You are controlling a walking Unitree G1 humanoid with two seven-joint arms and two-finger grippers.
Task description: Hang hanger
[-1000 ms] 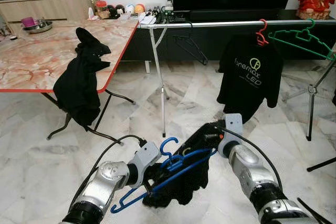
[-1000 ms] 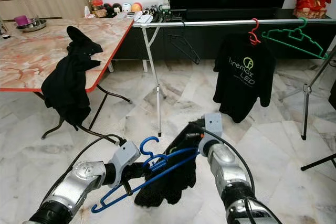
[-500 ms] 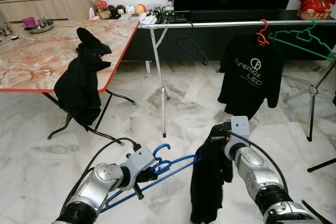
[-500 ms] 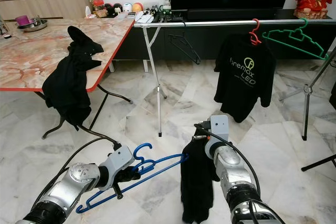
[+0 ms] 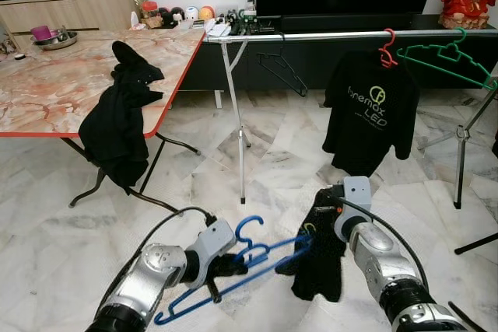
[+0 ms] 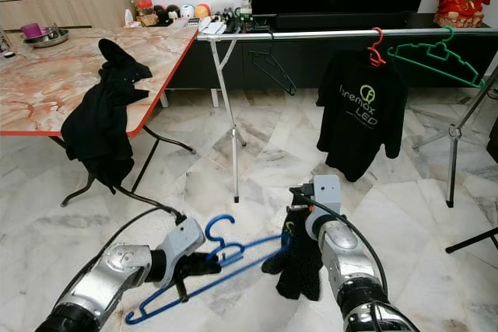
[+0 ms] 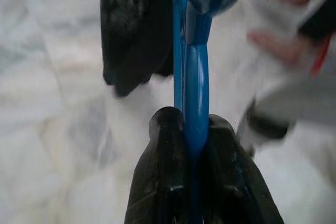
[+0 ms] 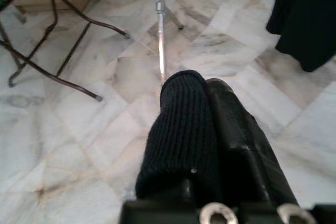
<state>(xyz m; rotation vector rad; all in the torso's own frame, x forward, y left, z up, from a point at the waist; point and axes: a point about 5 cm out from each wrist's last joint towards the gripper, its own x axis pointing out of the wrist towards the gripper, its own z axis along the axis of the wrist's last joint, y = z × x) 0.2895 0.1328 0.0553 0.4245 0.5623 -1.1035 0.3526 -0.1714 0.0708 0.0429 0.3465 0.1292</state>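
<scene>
The blue hanger [image 5: 233, 266] is held low over the marble floor, clamped near its neck between the closed fingers of the left end effector [image 7: 191, 153]. It is judged light, stiff and smooth, so slip or twisting is likely unless it is gripped at the neck below the hook. The right end effector [image 8: 210, 129] is closed on a limp black garment [image 5: 319, 258], which touches the hanger's far arm. The rail [image 5: 342, 35] stands well ahead.
</scene>
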